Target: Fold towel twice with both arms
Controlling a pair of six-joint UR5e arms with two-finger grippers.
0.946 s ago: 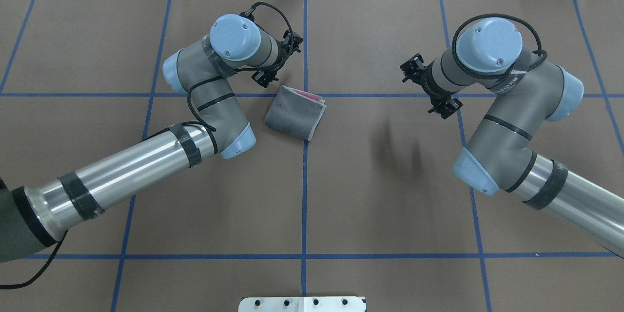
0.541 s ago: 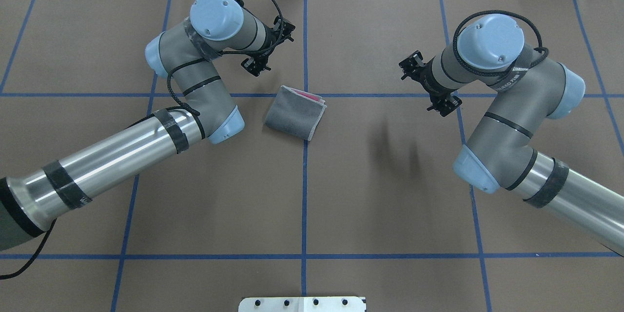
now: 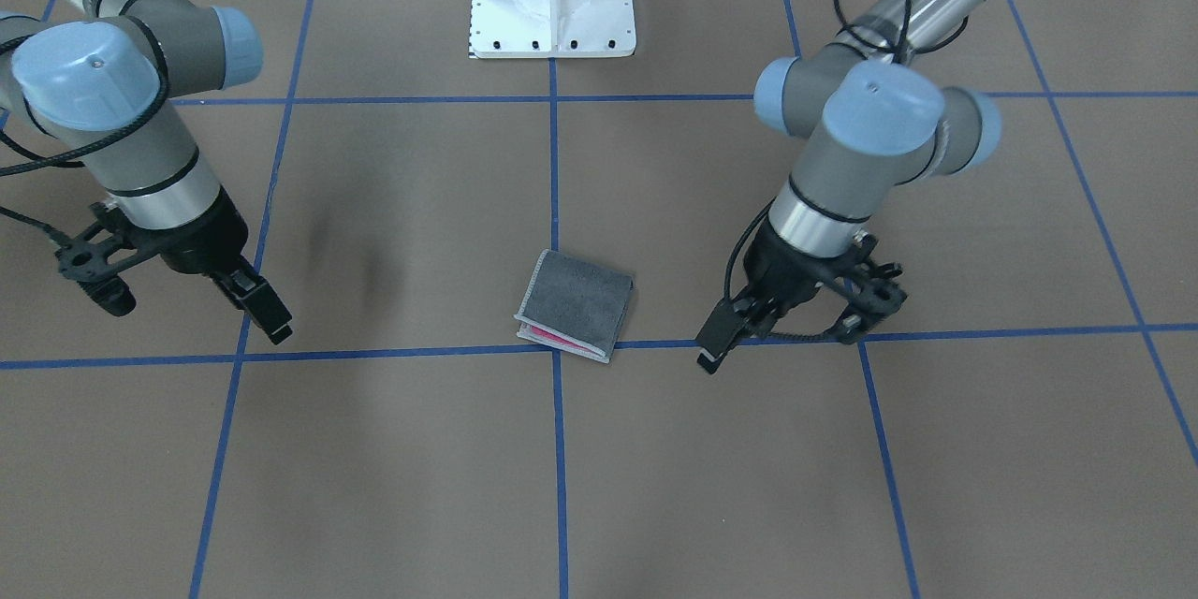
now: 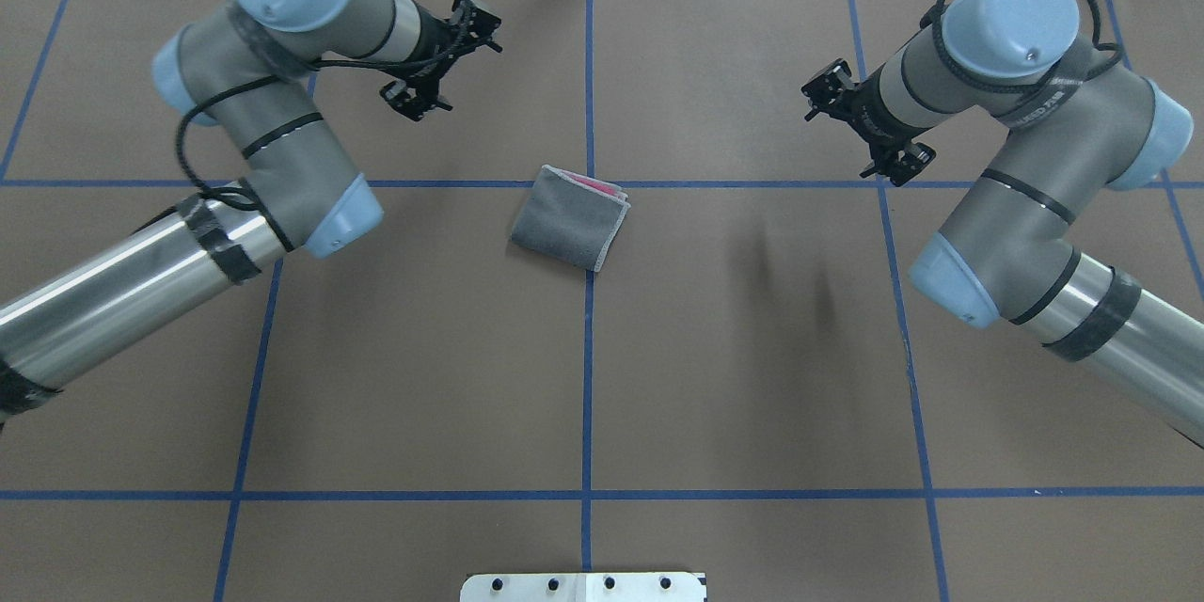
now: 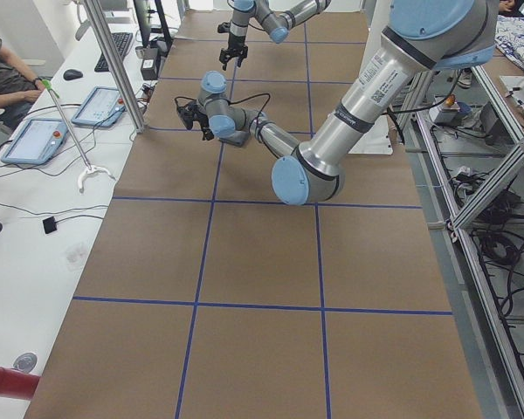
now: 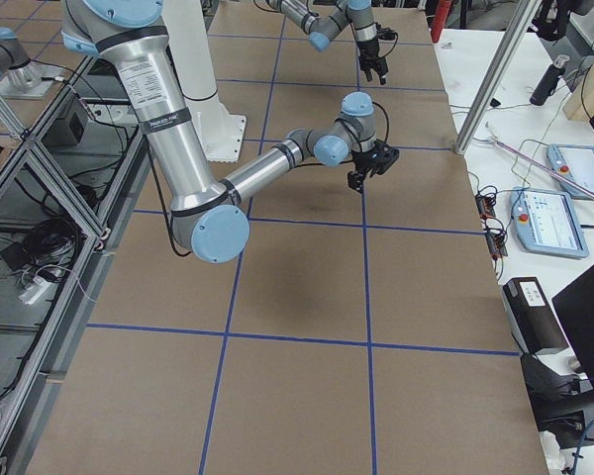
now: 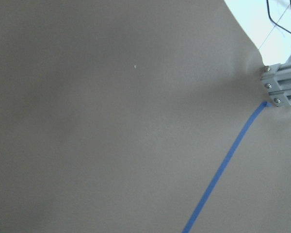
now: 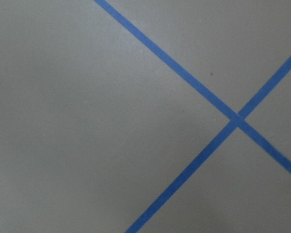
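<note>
Front view: the towel lies flat on the brown table cover, mid-table at a blue tape crossing. It sits between the left gripper and right gripper, well apart from both. We judge both folds done, hence the grippers hang clear and empty; both jaws are wide open. Overhead: a small folded packet, dark grey face up, pink layers peeking at the far edge, light edging. Side views: we can make out a bit of the towel in the left one only. Wrist views: cover and tape, plus a metal bracket and white surface in the left one.

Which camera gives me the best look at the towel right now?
Overhead exterior: the folded towel lies whole, seen straight down, unobstructed. Front-facing shows it too, with pink edges; the left side view shows a bit of it; the right side and wrist views don't.
</note>
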